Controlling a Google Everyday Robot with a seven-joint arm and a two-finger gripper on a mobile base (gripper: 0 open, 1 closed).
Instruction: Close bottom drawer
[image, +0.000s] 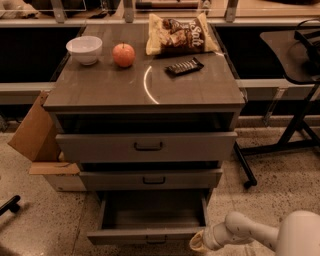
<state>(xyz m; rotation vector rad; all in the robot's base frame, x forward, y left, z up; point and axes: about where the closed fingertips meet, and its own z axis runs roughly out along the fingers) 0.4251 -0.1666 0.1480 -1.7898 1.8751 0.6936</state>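
Bottom drawer (125, 235), rigid and probably free-sliding, is best pushed on its front panel by the lower-right gripper (197, 243), whose state cannot be told.

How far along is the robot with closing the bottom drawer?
Nothing looks done yet: the bottom drawer stands pulled far out, its inside showing. In hand: the gripper is low beside the drawer front's right corner, and I cannot tell if it is touching. Left: push the front in until it sits in line under the middle drawer.
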